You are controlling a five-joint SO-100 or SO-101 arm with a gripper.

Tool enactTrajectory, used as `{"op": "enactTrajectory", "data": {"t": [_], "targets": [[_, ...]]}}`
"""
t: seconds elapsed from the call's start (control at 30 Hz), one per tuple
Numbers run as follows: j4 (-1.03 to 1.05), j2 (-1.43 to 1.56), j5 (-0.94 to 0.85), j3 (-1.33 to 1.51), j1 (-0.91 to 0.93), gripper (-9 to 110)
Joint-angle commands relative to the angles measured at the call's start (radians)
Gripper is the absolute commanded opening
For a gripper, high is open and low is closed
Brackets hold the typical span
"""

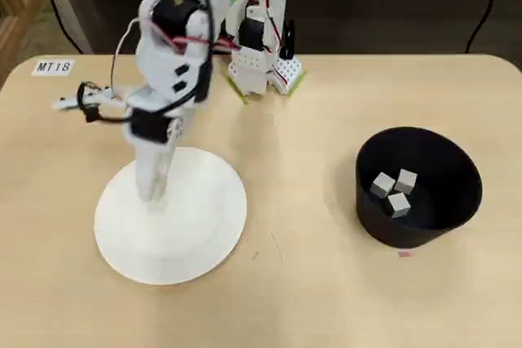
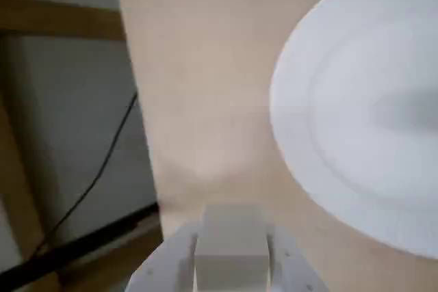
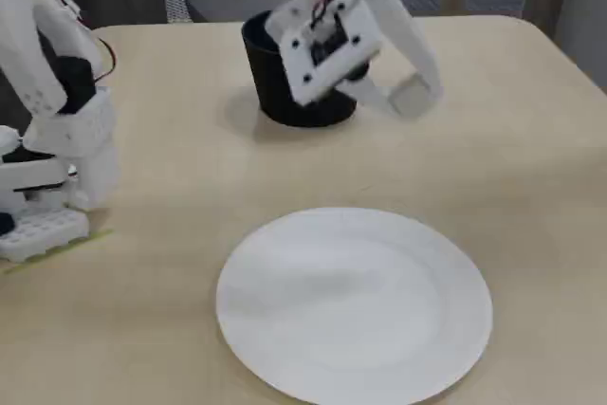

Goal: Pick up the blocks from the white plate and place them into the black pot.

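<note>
Pinched in the end effector point(image 2: 231, 264) is one off-white block point(image 2: 231, 247), held clear of the table point(image 3: 531, 168) and seen above the white plate point(image 1: 196, 234) from overhead. That plate lies bare near the table's front edge in the fixed view. Farther back, close to the far edge, the black pot point(image 1: 424, 226) holds three blocks point(image 1: 397, 189) clustered together on its bottom.

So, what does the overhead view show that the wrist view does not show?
Only the overhead view shows the black pot with three blocks inside, plus the arm's base. Only the wrist view shows the fourth block close up, held in the end effector. Both show the white plate with no blocks on it and the table.
</note>
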Motion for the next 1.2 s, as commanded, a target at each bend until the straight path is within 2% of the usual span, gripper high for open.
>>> {"op": "enactTrajectory", "data": {"t": [0.0,0.2,0.37,0.53,0.9,0.93,1.0,1.03,1.17], "targets": [[-0.014,0.140,0.048,0.009,-0.213,-2],[-0.075,0.169,0.063,0.026,-0.652,-2],[-0.347,0.156,0.081,0.216,-0.847,-2],[-0.566,0.110,0.124,0.373,-0.884,-2],[-0.634,-0.011,0.127,0.391,-0.861,-2],[-0.627,-0.011,0.127,0.391,-0.861,2],[-0.615,-0.002,0.100,0.399,-0.868,28],[-0.604,0.002,0.094,0.399,-0.870,33],[-0.571,0.028,0.092,0.400,-0.868,37]]}}
